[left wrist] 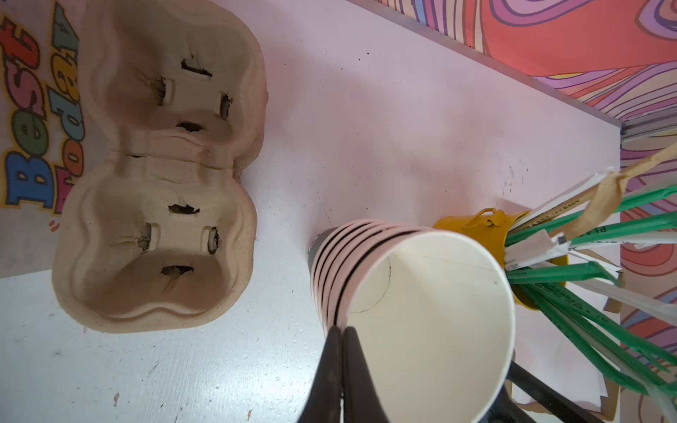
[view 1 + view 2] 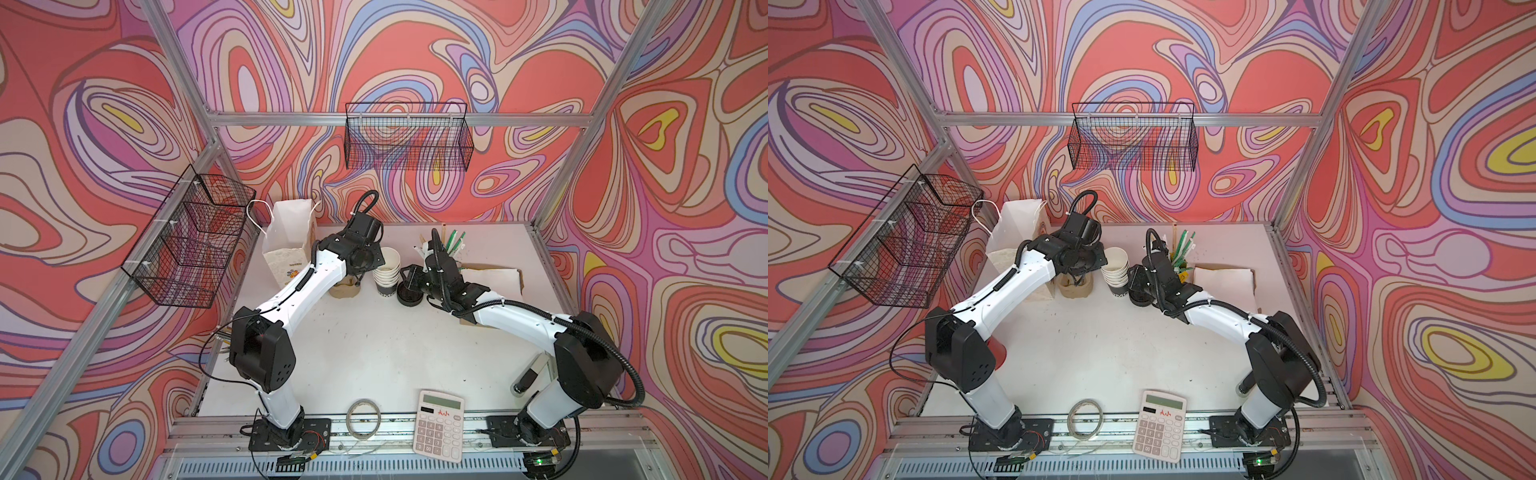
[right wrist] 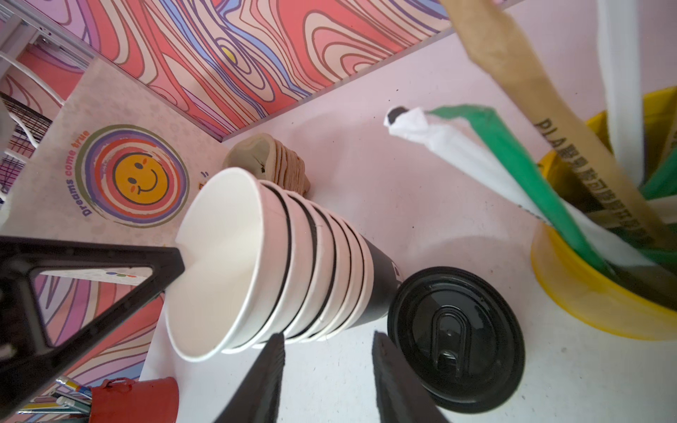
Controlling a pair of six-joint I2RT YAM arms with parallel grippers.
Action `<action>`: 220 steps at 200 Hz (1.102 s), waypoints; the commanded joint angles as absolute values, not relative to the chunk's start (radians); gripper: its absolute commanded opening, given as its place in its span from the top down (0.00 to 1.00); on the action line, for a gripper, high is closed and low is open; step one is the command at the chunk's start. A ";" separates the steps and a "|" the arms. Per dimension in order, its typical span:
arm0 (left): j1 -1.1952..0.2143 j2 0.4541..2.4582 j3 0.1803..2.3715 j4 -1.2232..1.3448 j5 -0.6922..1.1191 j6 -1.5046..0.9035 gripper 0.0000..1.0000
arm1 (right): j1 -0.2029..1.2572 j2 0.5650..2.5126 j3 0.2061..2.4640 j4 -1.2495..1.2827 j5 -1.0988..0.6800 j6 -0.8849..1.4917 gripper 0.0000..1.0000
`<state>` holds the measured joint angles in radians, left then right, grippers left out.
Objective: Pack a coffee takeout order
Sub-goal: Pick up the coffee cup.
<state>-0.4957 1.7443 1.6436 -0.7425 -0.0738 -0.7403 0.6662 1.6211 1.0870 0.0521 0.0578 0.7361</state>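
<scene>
The white paper bag (image 2: 286,232) stands upright at the far left of the table (image 2: 374,353). Its mouth is open and its white cord handles point up. One face carries a smiley inside coloured rings, and another carries the coloured words "Best Today". The tan pulp carrier (image 1: 154,175) lies flat just to the right of the bag and touches its foot. Its two round wells face up, and each well floor has short slits. Further right, past a stack of white-lined cups (image 2: 386,270), lies a black lid (image 2: 409,293). In the right wrist view its drink flap shows.

The left gripper (image 1: 342,329) is closed tight on the rim of the top cup (image 1: 421,311) of the stack. It pinches the paper wall, and the rim is dented at that place. The right gripper (image 3: 328,335) is about half open and holds nothing. It hangs high over the table between the stack and the black lid, with both fingers near the height of the stack's upper rims. A yellow pot (image 3: 586,293) of straws stands to the right of the black lid.
</scene>
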 commanded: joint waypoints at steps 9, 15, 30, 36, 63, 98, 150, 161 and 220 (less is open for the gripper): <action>-0.490 1.758 1.700 -0.807 -0.119 -0.745 0.96 | 0.661 1.640 1.094 0.104 0.037 0.755 0.58; -0.489 1.757 1.702 -0.810 -0.123 -0.746 0.97 | 0.662 1.644 1.097 0.106 0.037 0.753 0.58; -0.485 1.758 1.701 -0.814 -0.128 -0.746 0.99 | 0.663 1.649 1.101 0.116 0.029 0.758 0.58; -0.482 1.760 1.699 -0.814 -0.124 -0.749 0.99 | 0.662 1.653 1.106 0.110 0.026 0.758 0.58; -0.453 1.753 1.663 -0.795 -0.067 -0.776 1.00 | 0.661 1.687 1.127 0.108 0.016 0.756 0.58; -0.450 1.728 1.648 -0.774 -0.056 -0.775 1.00 | 0.662 1.717 1.135 0.136 -0.004 0.763 0.59; -0.449 1.732 1.701 -0.796 -0.038 -0.765 1.00 | 0.662 1.681 1.129 0.134 0.031 0.760 0.57; -0.449 1.727 1.704 -0.797 -0.044 -0.768 1.00 | 0.661 1.679 1.129 0.139 0.032 0.762 0.57; -0.449 1.701 1.732 -0.808 -0.050 -0.773 1.00 | 0.662 1.670 1.138 0.129 0.033 0.764 0.56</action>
<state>-0.4507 1.7439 1.6962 -0.7761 -0.0456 -0.7597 0.6662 1.7073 1.1137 0.1204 0.0124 0.7498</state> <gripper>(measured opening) 0.047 0.436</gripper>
